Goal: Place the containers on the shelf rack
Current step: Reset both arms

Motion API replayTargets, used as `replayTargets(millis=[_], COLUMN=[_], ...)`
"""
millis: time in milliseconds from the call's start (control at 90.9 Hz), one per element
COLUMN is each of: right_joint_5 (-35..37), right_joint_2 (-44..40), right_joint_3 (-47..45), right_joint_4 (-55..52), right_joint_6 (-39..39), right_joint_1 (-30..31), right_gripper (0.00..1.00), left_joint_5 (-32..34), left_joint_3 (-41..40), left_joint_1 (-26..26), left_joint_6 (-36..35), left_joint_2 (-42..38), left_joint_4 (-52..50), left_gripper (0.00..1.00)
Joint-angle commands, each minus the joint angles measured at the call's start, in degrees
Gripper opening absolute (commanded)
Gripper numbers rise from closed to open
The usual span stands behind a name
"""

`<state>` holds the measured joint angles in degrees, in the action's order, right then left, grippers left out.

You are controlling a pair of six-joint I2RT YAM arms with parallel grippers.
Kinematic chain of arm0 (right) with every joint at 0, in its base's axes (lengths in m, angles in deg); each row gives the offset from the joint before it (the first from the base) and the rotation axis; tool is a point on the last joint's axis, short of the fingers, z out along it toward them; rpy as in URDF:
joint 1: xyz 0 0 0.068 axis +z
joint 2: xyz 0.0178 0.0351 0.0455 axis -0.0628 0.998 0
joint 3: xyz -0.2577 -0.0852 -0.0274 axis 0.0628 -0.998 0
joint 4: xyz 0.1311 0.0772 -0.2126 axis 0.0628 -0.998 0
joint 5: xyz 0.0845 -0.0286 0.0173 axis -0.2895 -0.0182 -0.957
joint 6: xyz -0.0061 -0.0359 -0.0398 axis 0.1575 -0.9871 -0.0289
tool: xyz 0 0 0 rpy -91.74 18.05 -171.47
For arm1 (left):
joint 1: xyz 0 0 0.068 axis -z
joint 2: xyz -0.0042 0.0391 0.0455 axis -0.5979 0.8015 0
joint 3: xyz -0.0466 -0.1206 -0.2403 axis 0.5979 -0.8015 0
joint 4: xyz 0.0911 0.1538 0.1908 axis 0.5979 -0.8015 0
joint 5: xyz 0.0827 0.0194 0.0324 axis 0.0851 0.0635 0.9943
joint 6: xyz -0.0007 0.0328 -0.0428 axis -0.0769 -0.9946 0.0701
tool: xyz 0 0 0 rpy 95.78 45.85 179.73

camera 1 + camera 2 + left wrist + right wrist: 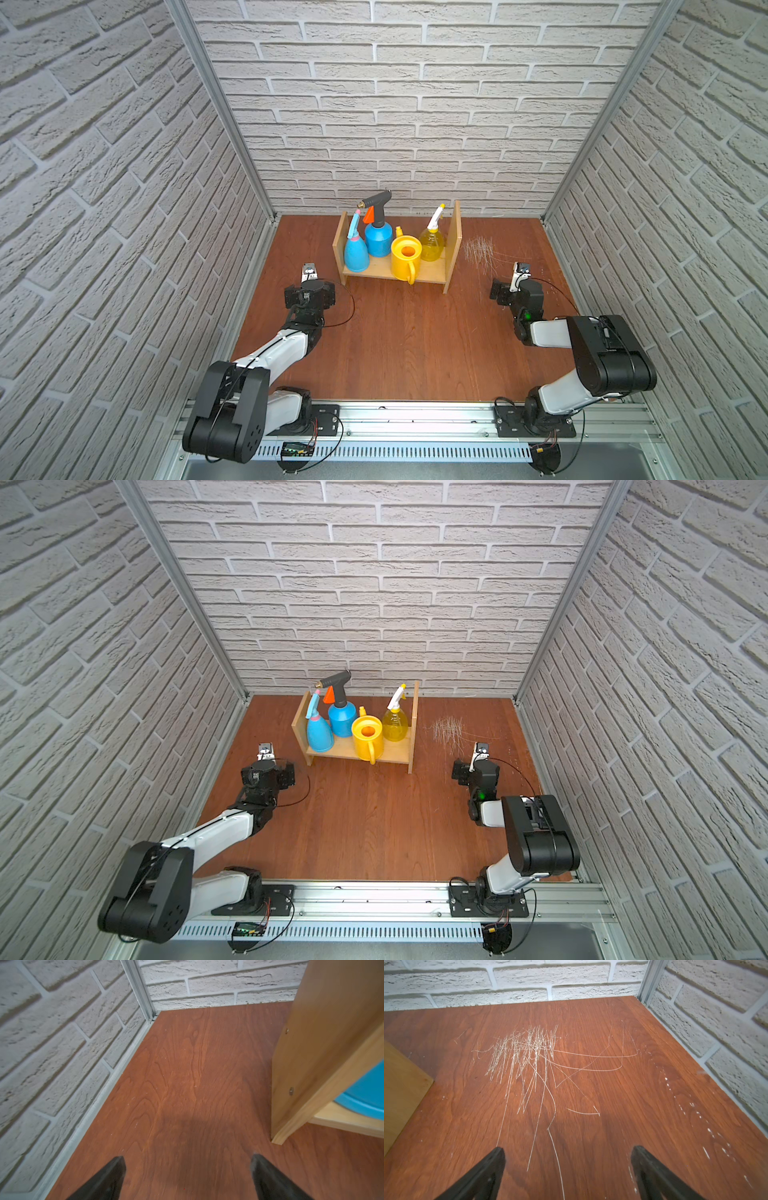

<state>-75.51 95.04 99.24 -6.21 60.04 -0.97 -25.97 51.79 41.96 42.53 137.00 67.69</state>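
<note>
The light-wood shelf rack stands at the back middle of the table. On its board stand a slim light-blue spray bottle, a blue pressure sprayer with an orange trigger, a yellow watering can and a translucent yellow spray bottle. My left gripper hangs open and empty over bare table just left of the rack's side panel; the light-blue bottle's base shows beyond it. My right gripper hangs open and empty over the table to the right of the rack.
Brick-patterned walls enclose the table on three sides, with metal posts in the back corners. A patch of white scratches marks the table right of the rack. An aluminium rail carries both arm bases along the front edge.
</note>
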Motion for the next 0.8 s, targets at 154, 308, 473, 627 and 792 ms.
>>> replayTargets(millis=[154,308,473,627,792], right_joint_5=[1.1,1.1,1.0,1.1,1.0], right_joint_2=[-1.4,-1.3,-1.4,-1.4,-1.5], right_joint_3=[0.9,0.9,1.0,0.9,1.0], right_joint_4=[0.8,0.6,0.4,0.2,0.3], right_joint_6=[-0.2,-0.3,-0.3,-0.3,-0.3], right_joint_1=[-0.1,-0.1,-0.1,-0.1,-0.1], right_gripper=[0.99,0.99,0.99,0.99,0.99], left_joint_5=[-22.6,-21.0,-20.8,-19.7,-15.7], left_joint_3=[-2.1,0.4,1.0,0.8,-6.7], left_joint_1=[-9.9,-11.1,-10.9,-10.2,-6.7], left_joint_6=[-0.7,1.2,1.0,0.4,-2.5], left_joint_2=[17.5,17.1,17.1,17.0,17.0], left_joint_4=[29.8,24.1,23.1,23.6,37.1], left_gripper=[0.98,0.98,0.98,0.98,0.98])
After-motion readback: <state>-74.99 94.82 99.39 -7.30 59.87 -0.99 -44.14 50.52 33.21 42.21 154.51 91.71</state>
